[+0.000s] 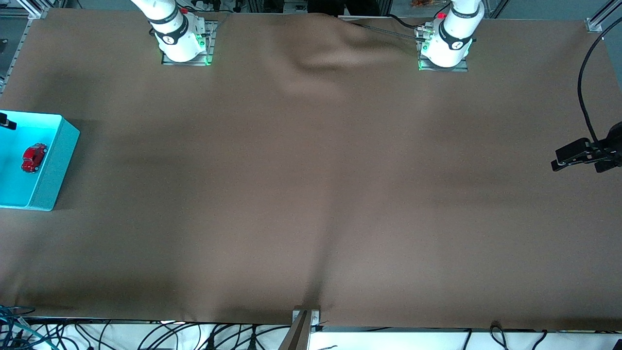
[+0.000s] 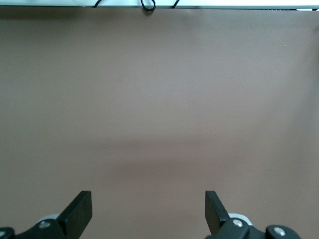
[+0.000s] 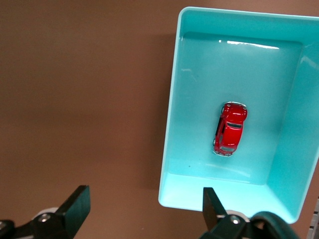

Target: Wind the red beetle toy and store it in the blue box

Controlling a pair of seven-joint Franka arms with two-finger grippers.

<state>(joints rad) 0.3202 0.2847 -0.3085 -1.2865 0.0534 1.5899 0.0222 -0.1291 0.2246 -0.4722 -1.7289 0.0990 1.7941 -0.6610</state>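
Note:
The red beetle toy [image 1: 34,157] [image 3: 230,128] lies on its wheels inside the blue box [image 1: 54,160] [image 3: 169,124], which stands at the right arm's end of the table. My right gripper [image 3: 145,194] hangs open and empty above the box's wall and the cloth beside it. One of its fingers [image 3: 210,205] is over the box's corner, apart from the toy. My left gripper [image 2: 148,199] is open with nothing between its fingers, over bare cloth at the left arm's end of the table. Its black hand [image 1: 583,153] shows there in the front view.
Brown cloth [image 1: 311,194] covers the whole table, with a raised fold [image 1: 316,53] between the two arm bases. A black cable [image 1: 583,92] loops above the left hand. Loose cables [image 1: 194,335] and a metal bracket [image 1: 305,318] line the table's near edge.

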